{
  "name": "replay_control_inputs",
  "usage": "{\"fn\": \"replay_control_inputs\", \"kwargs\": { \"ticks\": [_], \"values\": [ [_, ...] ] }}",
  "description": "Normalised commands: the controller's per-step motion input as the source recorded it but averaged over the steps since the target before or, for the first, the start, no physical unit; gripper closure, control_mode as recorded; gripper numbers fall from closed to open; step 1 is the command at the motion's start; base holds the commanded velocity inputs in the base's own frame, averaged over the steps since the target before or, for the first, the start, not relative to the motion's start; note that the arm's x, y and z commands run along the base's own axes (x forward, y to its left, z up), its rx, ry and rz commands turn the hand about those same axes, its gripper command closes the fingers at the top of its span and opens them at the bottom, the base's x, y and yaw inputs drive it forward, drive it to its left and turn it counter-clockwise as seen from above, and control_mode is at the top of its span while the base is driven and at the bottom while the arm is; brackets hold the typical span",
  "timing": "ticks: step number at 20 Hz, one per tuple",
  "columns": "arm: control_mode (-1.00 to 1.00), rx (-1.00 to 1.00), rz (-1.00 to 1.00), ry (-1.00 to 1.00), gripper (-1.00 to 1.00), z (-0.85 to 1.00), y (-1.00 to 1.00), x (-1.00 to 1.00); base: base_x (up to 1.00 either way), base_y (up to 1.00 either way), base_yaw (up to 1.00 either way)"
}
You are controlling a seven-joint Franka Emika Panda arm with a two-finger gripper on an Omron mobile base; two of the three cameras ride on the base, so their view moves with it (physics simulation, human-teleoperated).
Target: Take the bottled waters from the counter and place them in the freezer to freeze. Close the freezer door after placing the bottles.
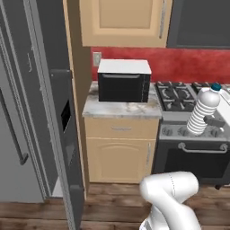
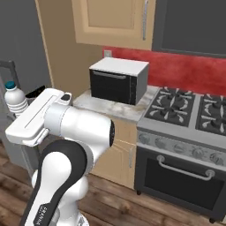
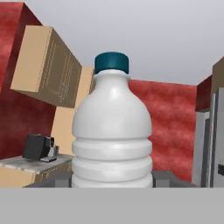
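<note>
A clear-white ribbed plastic bottle with a blue cap (image 3: pixel 112 131) is held upright in mid-air by the robot's jaws, which are closed around its lower body; its base is cut off in the hand view. The grasping part (image 1: pixel 207 128) is seen in front of the black gas stove (image 1: pixel 184 96). On the marble-patterned tabletop (image 1: pixel 119 109) a black-fronted, white-topped oven (image 1: pixel 124 81) is set. The tall grey freezer (image 1: pixel 45 117) stands open at left, its interior hardly made out.
</note>
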Motion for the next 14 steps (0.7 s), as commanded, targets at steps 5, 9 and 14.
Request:
{"fn": "replay_control_inputs", "kwargs": {
  "ticks": [5,9,14],
  "values": [
    [1.0,0.0,0.0,0.0,1.0,0.0,0.0,0.0,-0.42,0.57,0.04],
    [1.0,0.0,0.0,0.0,1.0,0.0,0.0,0.0,-0.42,0.61,0.03],
    [1.0,0.0,0.0,0.0,1.0,0.0,0.0,0.0,-0.41,0.63,0.03]
  ]
}}
